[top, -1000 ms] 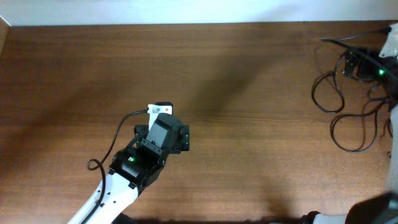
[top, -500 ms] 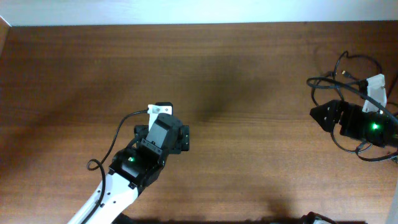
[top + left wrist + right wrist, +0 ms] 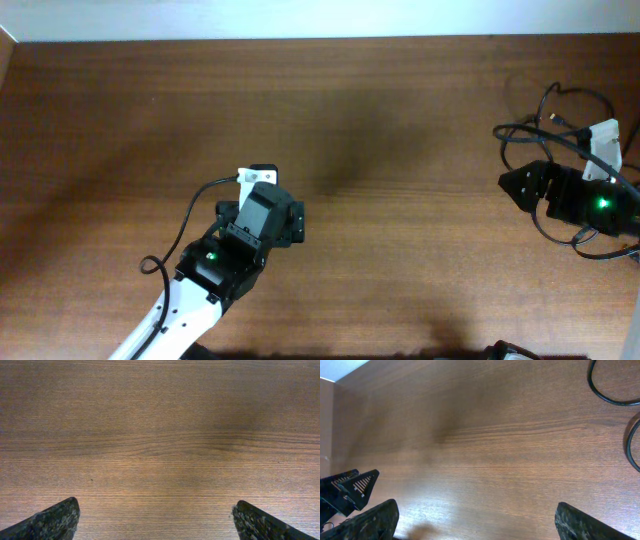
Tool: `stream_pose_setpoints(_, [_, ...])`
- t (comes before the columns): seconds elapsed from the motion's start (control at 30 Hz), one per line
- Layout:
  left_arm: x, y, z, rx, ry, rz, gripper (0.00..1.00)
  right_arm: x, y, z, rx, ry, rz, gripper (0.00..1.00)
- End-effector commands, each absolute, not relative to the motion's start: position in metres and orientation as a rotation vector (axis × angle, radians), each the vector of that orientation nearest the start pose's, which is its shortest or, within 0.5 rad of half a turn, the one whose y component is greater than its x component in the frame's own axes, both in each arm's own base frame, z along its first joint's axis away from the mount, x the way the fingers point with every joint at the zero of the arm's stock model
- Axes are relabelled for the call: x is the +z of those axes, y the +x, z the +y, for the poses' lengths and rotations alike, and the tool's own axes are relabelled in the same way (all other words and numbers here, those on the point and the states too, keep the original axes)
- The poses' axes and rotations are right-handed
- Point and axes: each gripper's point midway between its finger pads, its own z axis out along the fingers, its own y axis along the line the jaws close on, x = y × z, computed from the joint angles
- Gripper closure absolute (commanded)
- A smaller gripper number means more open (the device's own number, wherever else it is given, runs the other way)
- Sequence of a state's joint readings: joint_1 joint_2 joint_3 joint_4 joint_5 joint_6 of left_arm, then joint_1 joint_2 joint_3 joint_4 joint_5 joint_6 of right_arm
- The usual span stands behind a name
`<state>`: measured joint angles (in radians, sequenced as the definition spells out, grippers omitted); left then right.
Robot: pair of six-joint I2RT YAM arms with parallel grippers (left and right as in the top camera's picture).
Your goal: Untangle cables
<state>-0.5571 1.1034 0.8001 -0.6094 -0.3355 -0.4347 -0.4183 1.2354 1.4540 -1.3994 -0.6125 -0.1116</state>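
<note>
Overhead, the cables (image 3: 515, 128) looped at the right edge of the frame, close around the right gripper (image 3: 512, 183). The left gripper (image 3: 262, 185) sat lower left, well apart from them.

In the left wrist view, the left gripper (image 3: 156, 505) gaped wide over the bare table (image 3: 160, 435).

In the right wrist view, the right gripper (image 3: 476, 505) was also spread and empty. The cables (image 3: 607, 401) curved in the upper right corner, clear of the jaws.

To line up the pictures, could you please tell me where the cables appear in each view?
Overhead: the cables loop at the far right, around the right arm.
Left wrist: not in view.
Right wrist: curved stretches at the top right corner and the right edge.
Shared landmark: the brown wooden table, which shows in all three views.
</note>
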Motion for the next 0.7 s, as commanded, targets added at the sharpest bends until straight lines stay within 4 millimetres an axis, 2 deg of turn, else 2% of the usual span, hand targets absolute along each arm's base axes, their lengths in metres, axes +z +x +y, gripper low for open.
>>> stream_pose_setpoints(0.0, [0.1485, 0.2822, -0.1103, -0.042, 0.011, 2.409, 0.01, 0.2766, 0.2607, -0.0048, 0.667, 0.222, 2.527, 0.01])
stream_pose_setpoints(0.43, [0.15, 0.2819, -0.11, -0.045, 0.01, 2.405, 0.01, 0.2766, 0.2607, -0.0048, 0.667, 0.222, 2.527, 0.01])
stream_pose_setpoints(0.67, [0.155, 0.2736, -0.1046, -0.044, 0.01, 2.405, 0.01, 0.2766, 0.2607, -0.0048, 0.667, 0.222, 2.527, 0.01])
